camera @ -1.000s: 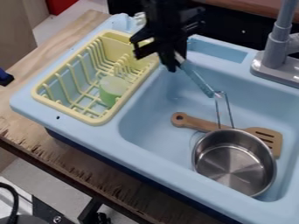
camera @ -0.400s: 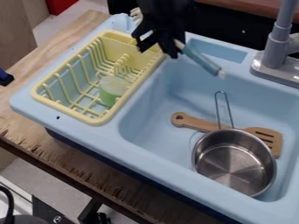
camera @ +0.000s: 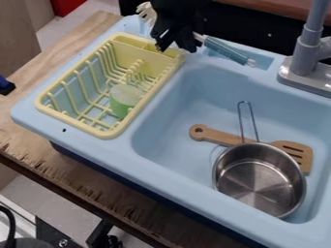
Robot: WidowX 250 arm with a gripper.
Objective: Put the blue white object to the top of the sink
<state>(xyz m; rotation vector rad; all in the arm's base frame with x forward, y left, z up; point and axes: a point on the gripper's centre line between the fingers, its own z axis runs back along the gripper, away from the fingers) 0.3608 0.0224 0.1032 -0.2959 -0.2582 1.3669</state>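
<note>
At 12 o'clock in the view, the white end of the blue white object (camera: pixel 227 52) is pinched by the gripper (camera: pixel 178 47). The object is tilted down toward 4 o'clock, over the sink's (camera: pixel 275 99) top-rim recess; whether the rim is touched cannot be told.

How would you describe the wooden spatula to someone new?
Start at the light-blue toy sink and look into its basin. A metal pot sits there; the spatula lies partly hidden by it. It's the only wooden thing in there, with a holed round end and slotted blade.
</note>
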